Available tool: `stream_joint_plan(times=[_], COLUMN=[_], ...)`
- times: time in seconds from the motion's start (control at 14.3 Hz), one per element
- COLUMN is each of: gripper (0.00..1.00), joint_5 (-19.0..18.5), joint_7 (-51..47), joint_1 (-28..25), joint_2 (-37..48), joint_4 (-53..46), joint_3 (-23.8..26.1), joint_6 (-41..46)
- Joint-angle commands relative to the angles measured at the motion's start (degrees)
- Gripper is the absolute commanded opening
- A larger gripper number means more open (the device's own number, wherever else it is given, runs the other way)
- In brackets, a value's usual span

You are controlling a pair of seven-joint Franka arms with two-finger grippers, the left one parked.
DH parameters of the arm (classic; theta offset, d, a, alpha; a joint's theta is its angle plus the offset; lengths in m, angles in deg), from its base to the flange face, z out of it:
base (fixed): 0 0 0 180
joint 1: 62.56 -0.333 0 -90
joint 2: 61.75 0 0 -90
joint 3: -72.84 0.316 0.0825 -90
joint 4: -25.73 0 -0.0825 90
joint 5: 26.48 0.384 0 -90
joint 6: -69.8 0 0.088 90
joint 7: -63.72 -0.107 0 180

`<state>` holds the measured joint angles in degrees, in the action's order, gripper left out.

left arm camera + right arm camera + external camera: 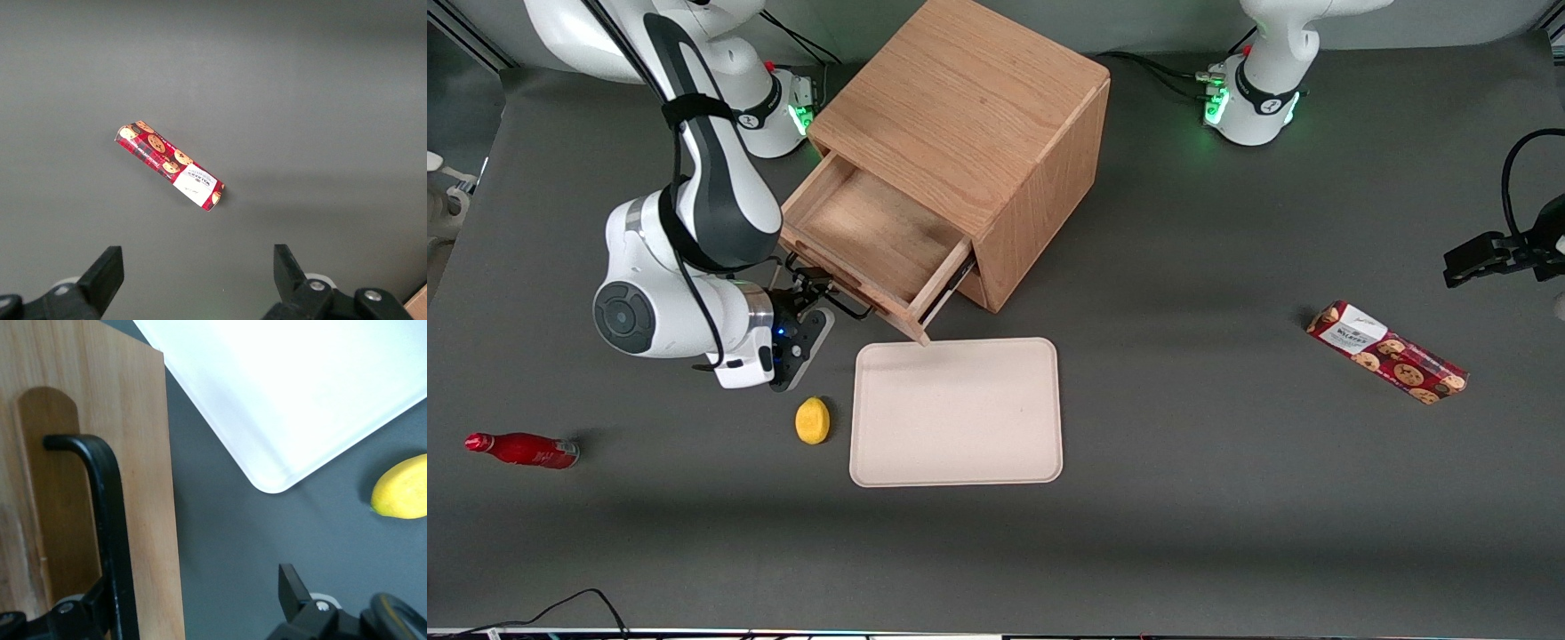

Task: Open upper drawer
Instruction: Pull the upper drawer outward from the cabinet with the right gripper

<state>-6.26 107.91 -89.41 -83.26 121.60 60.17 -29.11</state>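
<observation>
From the front, the upper drawer (pixel 876 238) stands pulled well out of the oak cabinet (pixel 969 133), its inside bare. The gripper (pixel 811 298) sits at the drawer's front, at the black handle (pixel 852 309). Nearer the camera lie a beige tray (pixel 957 413) and a lemon (pixel 813 420).

The parked arm's wrist camera shows only a cookie box (pixel 170 165) on the table.

At the working wrist, the handle (pixel 103 520) runs just inside one finger (pixel 80 617); the other finger (pixel 293 587) stands well apart, so the fingers are spread, gripping nothing.

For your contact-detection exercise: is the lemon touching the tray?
Apart. In the front view a strip of dark table separates the lemon from the tray; the right wrist view shows the same gap. The gripper sits at the upper drawer handle.
</observation>
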Motion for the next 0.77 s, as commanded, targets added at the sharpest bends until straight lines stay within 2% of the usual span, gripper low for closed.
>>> stream_joint_plan(times=[0.0,0.7], gripper=[1.00,1.00], joint_5=[0.7,0.3], joint_7=[3.2,9.2], joint_1=[1.5,5.6], joint_2=[-1.3,-3.5], joint_4=[-2.2,-6.5], joint_3=[-0.1,0.1], joint_6=[0.8,2.5])
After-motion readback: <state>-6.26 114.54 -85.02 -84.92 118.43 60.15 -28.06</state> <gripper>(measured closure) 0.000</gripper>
